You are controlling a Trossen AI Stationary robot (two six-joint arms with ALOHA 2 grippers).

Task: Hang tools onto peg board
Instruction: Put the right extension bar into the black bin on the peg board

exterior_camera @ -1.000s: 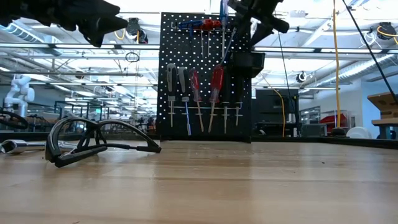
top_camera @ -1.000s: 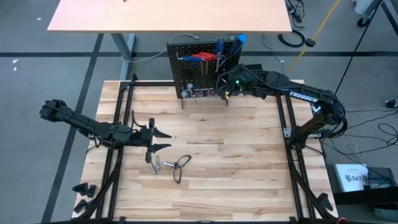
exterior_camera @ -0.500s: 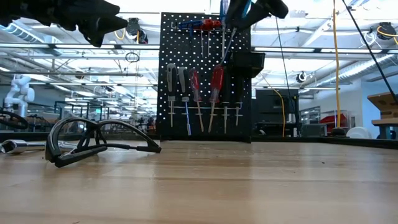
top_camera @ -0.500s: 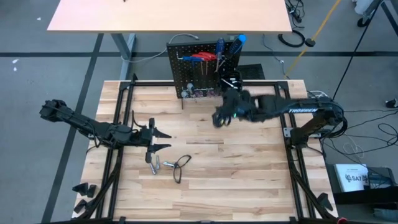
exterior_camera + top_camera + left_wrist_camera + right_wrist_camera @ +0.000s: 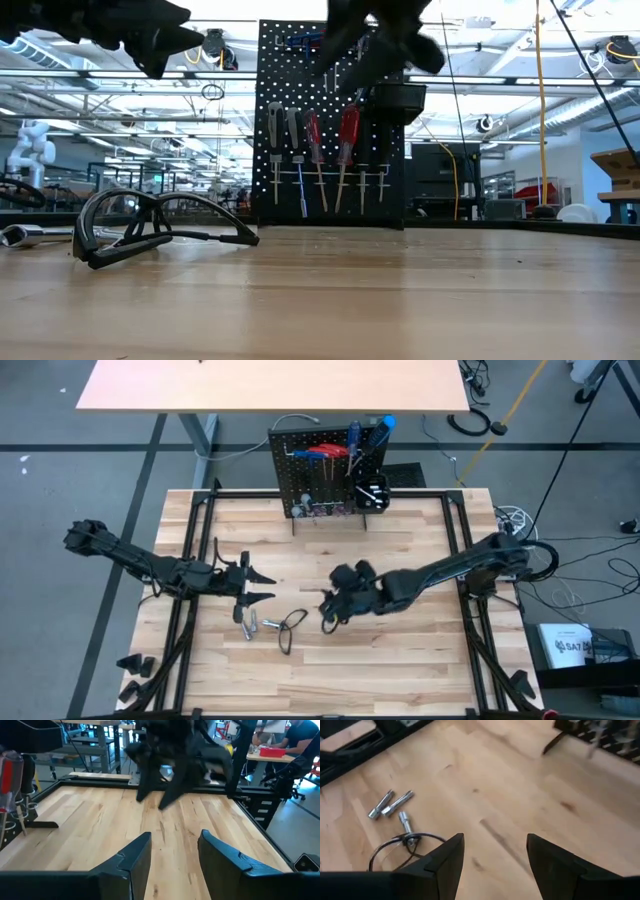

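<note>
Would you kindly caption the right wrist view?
Open right gripper above the wooden table, facing silver bits and black-framed glasses.

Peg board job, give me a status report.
Right gripper open, empty, over the table near the black-framed glasses and silver bits. Left gripper open, waiting. Peg board holds screwdrivers. Nothing blocking.

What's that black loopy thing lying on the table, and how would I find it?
Start at the wooden table and look to its front left part, between the two arms. A pair of black-framed glasses rests there, right beside three small silver bits. Unlike those short shiny bits, it is dark, thin and curved.
</note>
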